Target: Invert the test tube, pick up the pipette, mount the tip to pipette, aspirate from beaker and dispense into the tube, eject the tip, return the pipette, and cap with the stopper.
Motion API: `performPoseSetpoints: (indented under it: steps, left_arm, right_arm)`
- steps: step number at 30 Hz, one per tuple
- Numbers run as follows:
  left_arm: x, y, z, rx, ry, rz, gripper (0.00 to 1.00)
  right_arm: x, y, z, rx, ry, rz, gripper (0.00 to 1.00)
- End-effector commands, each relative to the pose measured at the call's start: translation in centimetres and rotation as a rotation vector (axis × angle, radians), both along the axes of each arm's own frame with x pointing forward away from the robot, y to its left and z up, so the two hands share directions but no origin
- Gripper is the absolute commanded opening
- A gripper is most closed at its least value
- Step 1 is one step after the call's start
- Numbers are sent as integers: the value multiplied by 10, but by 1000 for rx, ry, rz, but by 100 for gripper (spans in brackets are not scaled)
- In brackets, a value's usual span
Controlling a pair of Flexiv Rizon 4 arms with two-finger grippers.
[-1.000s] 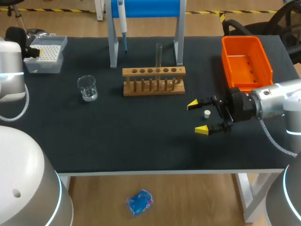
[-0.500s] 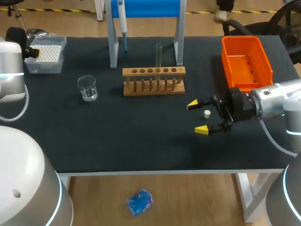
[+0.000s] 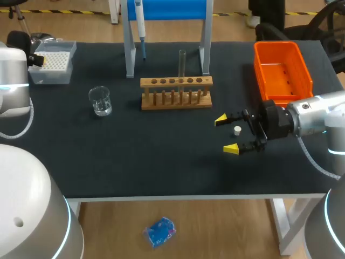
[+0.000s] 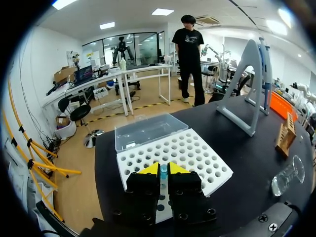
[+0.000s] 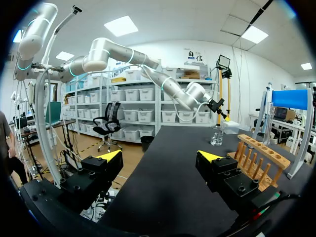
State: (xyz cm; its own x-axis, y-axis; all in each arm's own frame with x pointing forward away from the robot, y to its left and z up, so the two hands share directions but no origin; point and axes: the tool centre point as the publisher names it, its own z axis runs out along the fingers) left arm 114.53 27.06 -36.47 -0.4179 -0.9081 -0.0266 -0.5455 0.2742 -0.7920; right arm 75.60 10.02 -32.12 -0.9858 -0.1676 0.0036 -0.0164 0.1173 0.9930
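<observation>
Head view showed the right end effector (image 3: 232, 135) released at the middle right of the frame, low over the desk (image 3: 161, 162), with the white stopper (image 3: 237, 129) lying between its spread yellow fingers and apart from both. The test tube (image 3: 182, 60) stood upright in the wooden rack (image 3: 176, 82) at upper centre, the pipette (image 3: 140, 21) hung on the blue stand (image 3: 167, 9) behind, and the beaker (image 3: 100, 101) sat left of the rack. In the left wrist view, the left end effector (image 4: 163, 168) was clenched, fingers nearly together, above the tip box (image 4: 197, 153).

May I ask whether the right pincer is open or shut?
Open: the right pincer has its yellow tips wide apart; the small white stopper lies between them, touching neither.
</observation>
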Motion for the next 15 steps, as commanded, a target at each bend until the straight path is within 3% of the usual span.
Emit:
performPoseSetpoints:
  steps: [1, 15]
  left_arm:
    - [2, 0, -1, -2, 1, -2, 0]
    - [2, 2, 5, 2, -3, 1, 0]
  right_arm:
    - [-1, 0, 0, -1, -1, -2, 100]
    - [-1, 0, 0, -1, -1, -2, 100]
